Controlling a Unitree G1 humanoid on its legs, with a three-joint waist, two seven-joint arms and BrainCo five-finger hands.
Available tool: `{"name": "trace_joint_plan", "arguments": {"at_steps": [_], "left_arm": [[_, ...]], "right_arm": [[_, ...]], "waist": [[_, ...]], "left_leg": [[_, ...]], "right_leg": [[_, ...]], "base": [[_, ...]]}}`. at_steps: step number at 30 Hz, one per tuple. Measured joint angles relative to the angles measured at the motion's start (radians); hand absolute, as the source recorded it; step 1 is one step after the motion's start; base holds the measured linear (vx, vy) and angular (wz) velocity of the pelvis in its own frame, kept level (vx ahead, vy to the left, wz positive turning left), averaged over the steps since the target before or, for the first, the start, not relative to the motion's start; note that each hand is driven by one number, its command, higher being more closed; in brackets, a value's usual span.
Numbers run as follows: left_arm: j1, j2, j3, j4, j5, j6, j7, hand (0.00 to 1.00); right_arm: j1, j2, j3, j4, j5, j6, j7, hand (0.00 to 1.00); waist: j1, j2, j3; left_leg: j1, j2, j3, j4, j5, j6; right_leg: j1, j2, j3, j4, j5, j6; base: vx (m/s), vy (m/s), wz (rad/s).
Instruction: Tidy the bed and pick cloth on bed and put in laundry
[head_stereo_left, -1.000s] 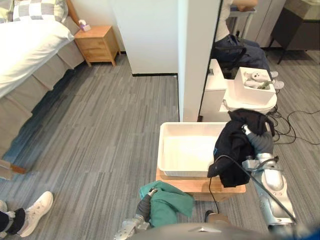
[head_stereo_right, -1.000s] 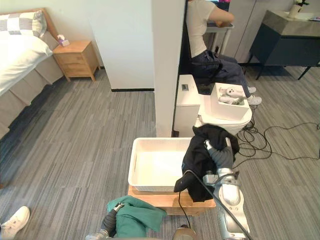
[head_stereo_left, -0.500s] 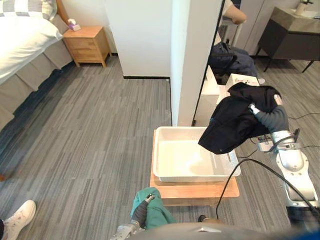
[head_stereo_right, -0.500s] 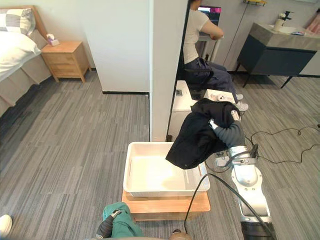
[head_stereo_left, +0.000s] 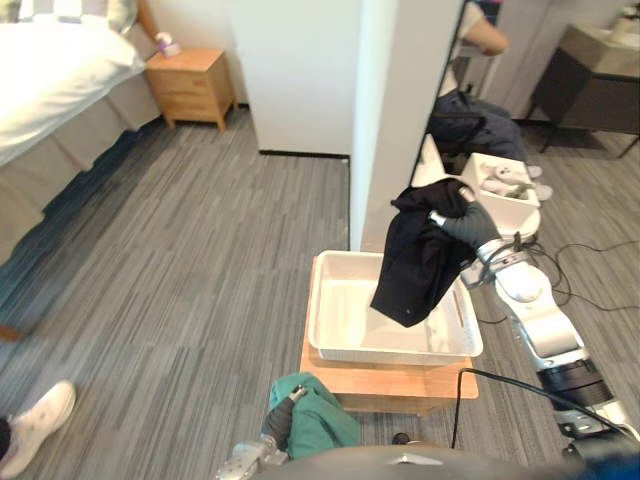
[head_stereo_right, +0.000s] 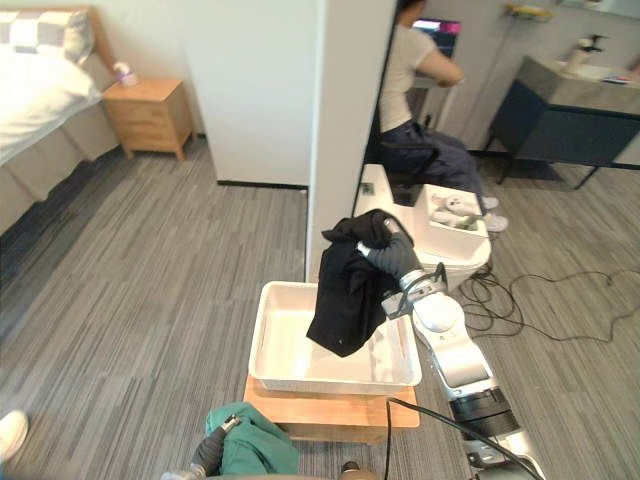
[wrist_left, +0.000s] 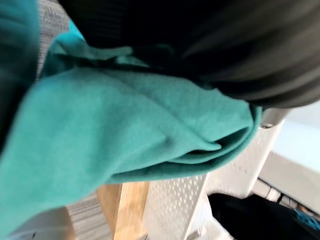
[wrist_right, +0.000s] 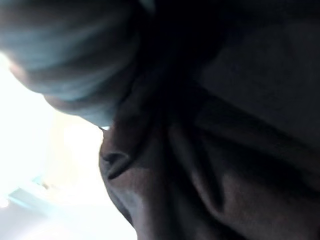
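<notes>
A black cloth (head_stereo_left: 413, 265) hangs bunched from my right hand (head_stereo_left: 467, 223), which is shut on its top. The cloth's lower end dangles over the right half of the white laundry basket (head_stereo_left: 334, 345), just above its floor. The basket rests on a low wooden stand (head_stereo_left: 385, 381). My left hand (head_stereo_left: 279, 424) is low at the near edge, in front of the stand, shut on a green cloth (head_stereo_left: 318, 413). In the left wrist view the green cloth (wrist_left: 125, 125) folds round the hand beside the basket's perforated wall (wrist_left: 175, 200).
The bed (head_stereo_left: 50, 80) and a wooden nightstand (head_stereo_left: 196, 84) are far off at the upper left. A white pillar (head_stereo_left: 395, 110) rises just behind the basket. A person (head_stereo_right: 412, 90) sits beyond it. A white box (head_stereo_left: 503, 186) stands right of the pillar. A shoe (head_stereo_left: 35, 418) shows lower left.
My right hand has swung the black cloth left, from beside the basket's right rim to over its inside. The camera has shifted. The left hand stays low with the green cloth.
</notes>
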Motion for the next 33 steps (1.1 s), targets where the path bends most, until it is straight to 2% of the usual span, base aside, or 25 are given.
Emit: {"name": "trace_joint_plan", "arguments": {"at_steps": [1, 3, 6, 12, 13, 16, 23, 26, 28, 32, 33], "left_arm": [[-0.014, 0.007, 0.001, -0.01, 0.0, 0.0, 0.005, 1.0], [-0.079, 0.024, 0.014, -0.046, -0.003, 0.0, 0.034, 1.0], [-0.152, 0.024, 0.039, -0.068, -0.017, -0.004, 0.064, 1.0], [-0.288, 0.019, 0.062, -0.105, -0.049, -0.027, 0.122, 1.0], [-0.31, 0.014, 0.062, -0.105, -0.049, -0.032, 0.131, 1.0], [-0.352, 0.015, 0.071, -0.104, -0.049, -0.046, 0.145, 1.0], [-0.387, 0.013, 0.079, -0.101, -0.056, -0.046, 0.15, 1.0], [-0.387, 0.009, 0.081, -0.101, -0.093, -0.052, 0.151, 1.0], [-0.383, -0.001, 0.087, -0.105, -0.099, -0.065, 0.155, 1.0], [-0.363, -0.026, 0.087, -0.152, -0.116, -0.065, 0.189, 1.0], [-0.351, -0.029, 0.087, -0.174, -0.117, -0.066, 0.193, 1.0]], "right_arm": [[-0.029, 0.01, 0.001, 0.02, 0.0, 0.0, -0.011, 1.0], [-0.15, 0.038, -0.001, 0.103, 0.0, -0.001, -0.063, 1.0], [-0.239, 0.055, -0.007, 0.198, 0.0, -0.008, -0.107, 1.0], [-0.306, 0.06, -0.026, 0.311, 0.019, -0.032, -0.141, 1.0], [-0.306, 0.061, -0.036, 0.33, 0.019, -0.046, -0.15, 1.0], [-0.307, 0.061, -0.042, 0.388, 0.019, -0.09, -0.181, 1.0], [-0.302, 0.06, -0.05, 0.431, 0.02, -0.14, -0.215, 1.0], [-0.268, 0.064, -0.053, 0.429, 0.022, -0.168, -0.241, 1.0], [-0.2, 0.095, -0.082, 0.42, 0.022, -0.192, -0.258, 1.0], [-0.079, 0.143, -0.097, 0.405, 0.017, -0.205, -0.291, 1.0], [-0.034, 0.151, -0.097, 0.39, 0.017, -0.21, -0.294, 0.0]], "waist": [[0.003, -0.003, 0.019], [0.016, -0.01, 0.106], [0.036, 0.003, 0.19], [0.045, 0.024, 0.28], [0.045, 0.034, 0.289], [0.041, 0.04, 0.293], [0.022, 0.07, 0.312], [0.018, 0.071, 0.316], [0.007, 0.071, 0.316], [-0.005, 0.068, 0.318], [-0.007, 0.067, 0.318]], "left_leg": [[-0.018, 0.0, -0.003, 0.0, 0.004, 0.001], [-0.091, -0.004, -0.024, 0.002, 0.029, 0.003], [-0.157, -0.006, -0.045, 0.015, 0.048, 0.005], [-0.237, -0.007, -0.048, 0.064, 0.048, 0.005], [-0.241, -0.008, -0.047, 0.064, 0.048, 0.005], [-0.271, -0.015, -0.044, 0.083, 0.047, 0.006], [-0.282, -0.024, -0.015, 0.124, 0.017, 0.027], [-0.284, -0.024, 0.003, 0.132, 0.012, 0.028], [-0.282, -0.022, 0.005, 0.132, 0.012, 0.028], [-0.255, -0.017, 0.029, 0.132, 0.0, 0.026], [-0.242, -0.015, 0.034, 0.131, -0.011, 0.026]], "right_leg": [[-0.014, 0.0, -0.002, 0.0, 0.003, -0.002], [-0.075, -0.007, -0.018, 0.002, 0.02, -0.003], [-0.123, -0.014, -0.042, 0.002, 0.035, -0.002], [-0.173, -0.024, -0.044, 0.011, 0.047, -0.004], [-0.176, -0.025, -0.043, 0.015, 0.048, -0.004], [-0.201, -0.036, -0.041, 0.027, 0.049, -0.004], [-0.209, -0.049, -0.008, 0.029, 0.06, 0.0], [-0.217, -0.049, 0.01, 0.026, 0.066, 0.003], [-0.216, -0.047, 0.012, 0.026, 0.066, 0.003], [-0.202, -0.04, 0.037, 0.022, 0.066, 0.003], [-0.194, -0.035, 0.047, 0.016, 0.066, 0.004]], "base": [[-0.1, -0.046, 0.15], [-0.11, -0.044, 0.21], [-0.04, -0.029, 0.19], [0.04, 0.007, 0.17], [0.03, 0.012, 0.11], [0.03, 0.029, 0.05], [-0.01, 0.031, -0.08], [-0.05, 0.012, -0.15], [-0.04, -0.015, -0.03], [-0.06, -0.017, -0.17], [-0.07, -0.015, -0.32]]}}
